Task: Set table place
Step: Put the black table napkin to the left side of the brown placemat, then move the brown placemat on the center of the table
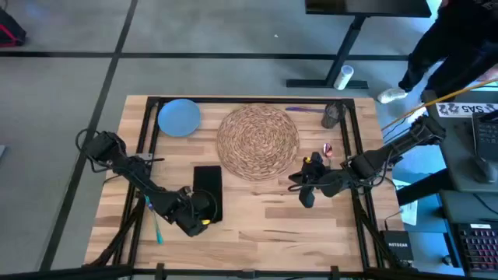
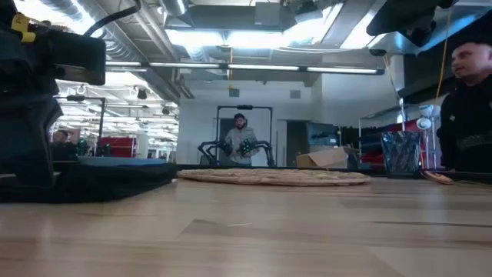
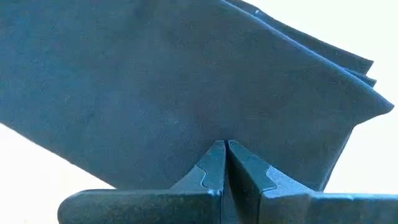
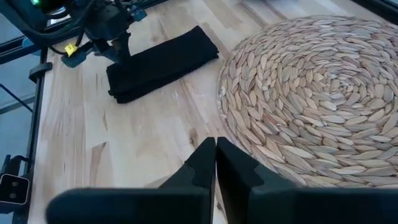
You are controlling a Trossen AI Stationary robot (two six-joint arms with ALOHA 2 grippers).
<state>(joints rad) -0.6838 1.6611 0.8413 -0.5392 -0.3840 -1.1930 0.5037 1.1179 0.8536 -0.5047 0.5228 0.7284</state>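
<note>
The left arm is stretched from the left edge of the table toward its near middle, and the left gripper is brought down low at the near end of the black napkin; in the left wrist view its fingers are seen pressed together over the cloth, and whether any fabric is pinched between them cannot be told. The napkin is a folded, matte, rectangular piece of soft cloth with layered edges, laid flat just beside the near-left rim of the placemat. The right arm is bent inward from the right edge, and the right gripper is held near the placemat's near-right rim with its fingers closed against each other on nothing. The placemat, a big round disc of pale straw woven in leaf-like spirals, is set at the middle of the far half of the light butcher-block table. A smooth pale blue round plate is placed at the far-left corner, a small grey cup near the far-right corner, a teal fork along the left edge, and colourful-handled cutlery by the right edge. A person is seen in the room behind the table.
</note>
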